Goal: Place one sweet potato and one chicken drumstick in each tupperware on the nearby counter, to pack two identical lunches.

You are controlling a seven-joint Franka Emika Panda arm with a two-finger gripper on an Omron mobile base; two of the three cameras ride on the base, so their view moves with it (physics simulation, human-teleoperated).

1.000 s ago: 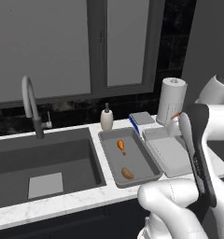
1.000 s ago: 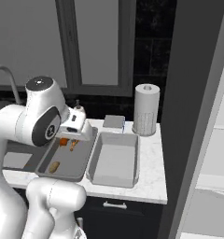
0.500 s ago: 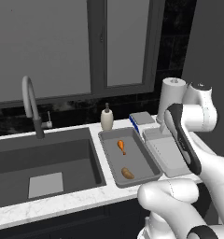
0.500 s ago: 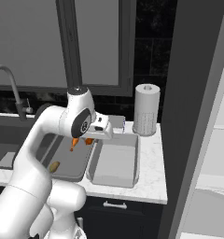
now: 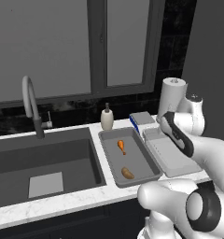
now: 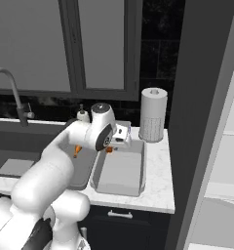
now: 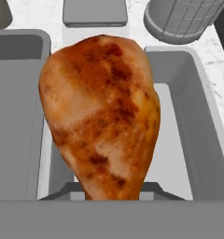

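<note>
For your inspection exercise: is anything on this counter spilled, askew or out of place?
Nothing stands out. The left tupperware holds one drumstick and one sweet potato. The gripper holds a second drumstick over the right tupperware.

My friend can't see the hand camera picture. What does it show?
A big browned chicken drumstick, held in the tool, hangs over the edge between two grey tupperware trays. Behind sit a paper towel roll and a small grey box on the white counter.

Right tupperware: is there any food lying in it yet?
No. In the right base view the right tupperware shows a bare grey floor, while the chicken drumstick hangs above it in the gripper.
</note>
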